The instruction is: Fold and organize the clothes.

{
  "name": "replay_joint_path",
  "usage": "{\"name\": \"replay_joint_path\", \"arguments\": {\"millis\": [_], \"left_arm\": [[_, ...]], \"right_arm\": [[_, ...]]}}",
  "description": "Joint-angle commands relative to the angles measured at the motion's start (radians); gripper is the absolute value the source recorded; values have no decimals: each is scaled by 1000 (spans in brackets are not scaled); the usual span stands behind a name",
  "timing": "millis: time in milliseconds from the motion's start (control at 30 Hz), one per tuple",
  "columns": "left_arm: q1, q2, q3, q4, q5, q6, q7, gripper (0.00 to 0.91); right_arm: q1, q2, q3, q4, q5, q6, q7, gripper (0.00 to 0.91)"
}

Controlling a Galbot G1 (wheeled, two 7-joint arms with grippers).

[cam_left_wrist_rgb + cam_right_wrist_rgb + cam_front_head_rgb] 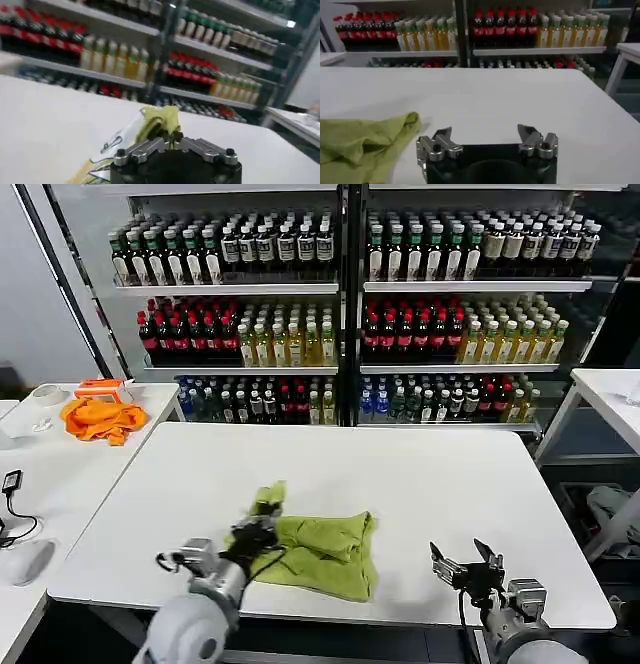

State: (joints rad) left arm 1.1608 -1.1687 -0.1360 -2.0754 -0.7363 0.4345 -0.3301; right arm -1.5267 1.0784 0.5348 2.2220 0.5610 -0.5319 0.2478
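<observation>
A light yellow-green T-shirt (325, 552) lies bunched near the front of the white table (400, 474). My left gripper (258, 534) is shut on its left edge, and a strip of cloth stands up from the pinch toward the back. In the left wrist view the fabric (159, 121) rises from the closed jaws of the left gripper (174, 141), with a white printed patch (116, 142) beside it. My right gripper (466, 562) hovers open over the table's front right, apart from the shirt. The right wrist view shows the right gripper (486, 134) with spread empty jaws and the shirt (365, 142) off to one side.
A bright orange cloth (100, 419) lies on the side table at the left, next to a roll of tape (47, 395) and an orange-and-white object (103, 388). Shelves of bottles (350, 314) stand behind the table. Another white table (605, 394) is at the right.
</observation>
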Motion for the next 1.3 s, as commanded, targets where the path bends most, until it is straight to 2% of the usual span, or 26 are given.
{"name": "replay_joint_path", "arguments": {"millis": [33, 200, 233, 267, 300, 533, 733, 967, 1167, 1300], "left_arm": [[-167, -112, 263, 155, 25, 5, 9, 20], [-183, -115, 317, 183, 37, 24, 31, 20], [-185, -112, 327, 188, 39, 33, 43, 50], [-187, -109, 330, 190, 42, 44, 51, 675], [-189, -108, 333, 194, 44, 48, 54, 907], [-194, -98, 312, 198, 66, 68, 98, 907], [-111, -32, 243, 64, 38, 72, 143, 907], [17, 34, 16, -66, -23, 68, 122, 907], [110, 48, -159, -24, -27, 33, 73, 907], [145, 34, -187, 13, -27, 17, 55, 907]], "right_arm": [[3, 0, 0, -4, 1, 1, -1, 907], [17, 0, -4, -5, 4, 0, -2, 907], [21, -1, -4, -7, 5, 0, -2, 907], [23, -2, -4, -7, 6, 0, -2, 907], [25, -2, -4, -9, 6, 0, -2, 907], [43, -5, -13, -29, 9, 1, -3, 907], [60, -16, -18, -40, 16, -1, -3, 907], [66, -15, -27, -50, 16, -1, -3, 907], [69, -5, -38, -50, 12, 0, -2, 907], [68, 1, -45, -52, 5, 0, -2, 907]]}}
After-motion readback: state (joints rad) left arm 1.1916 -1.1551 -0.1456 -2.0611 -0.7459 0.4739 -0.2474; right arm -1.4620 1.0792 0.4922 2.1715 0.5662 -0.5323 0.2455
